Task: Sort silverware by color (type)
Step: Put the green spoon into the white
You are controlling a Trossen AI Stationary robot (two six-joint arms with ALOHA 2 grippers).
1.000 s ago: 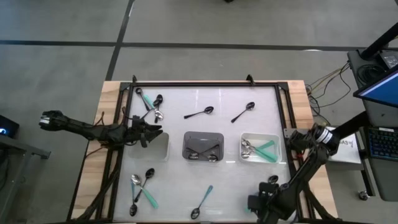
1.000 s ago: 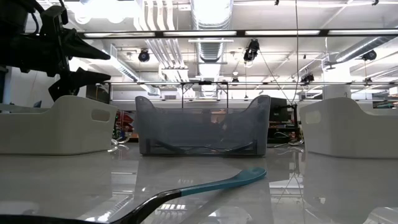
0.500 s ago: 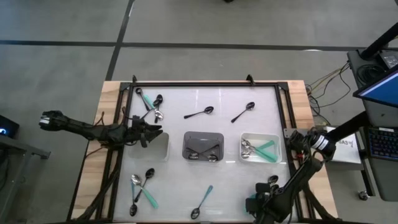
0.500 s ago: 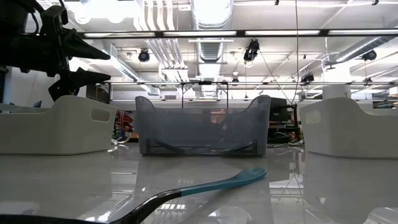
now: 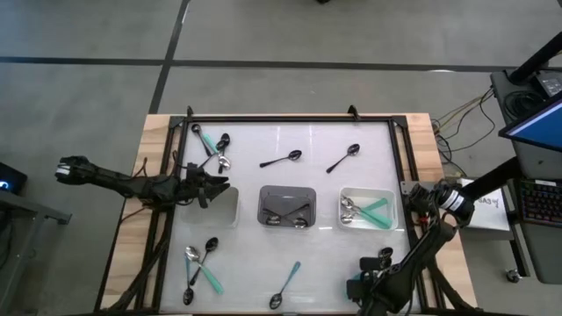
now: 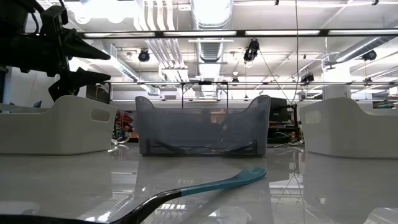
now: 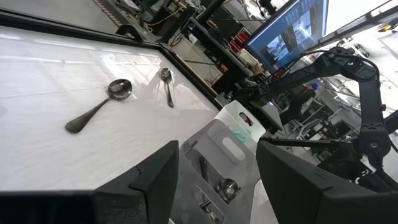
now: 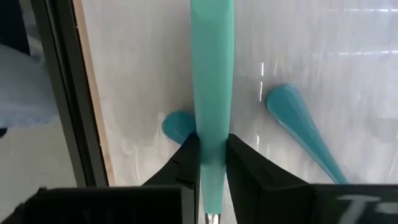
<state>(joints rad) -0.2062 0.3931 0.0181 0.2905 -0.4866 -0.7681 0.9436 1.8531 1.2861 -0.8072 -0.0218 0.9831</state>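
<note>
Backdrop: big workshop hall behind the table (image 5: 263, 254), ceiling pipes and strip lights all over the low view.
Right gripper: down at the table's near edge, toward the right corner (image 5: 367, 285). In the right wrist view its two dark fingers (image 8: 189, 158) are pinched on the handle of a mint-green spoon (image 8: 211, 74), so yeah, it's got one.
Right next to it: two teal-blue spoon handles lie on the white top just beside the held one, not touching the fingers.
Left gripper: hanging over the left side of the table above the left tray (image 5: 209, 187), jaws spread wide with nothing between them.
Left tray: white tray (image 5: 230, 206), can't tell if anything's inside.
Middle tray: grey tray (image 5: 287, 206) at the table's centre, shiny black spoons (image 5: 290, 218) in it.
Right tray: white tray (image 5: 367, 209) toward the right edge, with mint-green spoons (image 5: 376, 211) plus something shiny in it.
Far left corner: small clump of spoons (image 5: 213, 145), black, silver and green mixed.
Far edge, middle: two black spoons lying apart (image 5: 281, 160) (image 5: 344, 158).
Near left corner: another mixed bunch (image 5: 200, 262).
Near edge, middle: one green-handled spoon (image 5: 285, 285) on its own.
</note>
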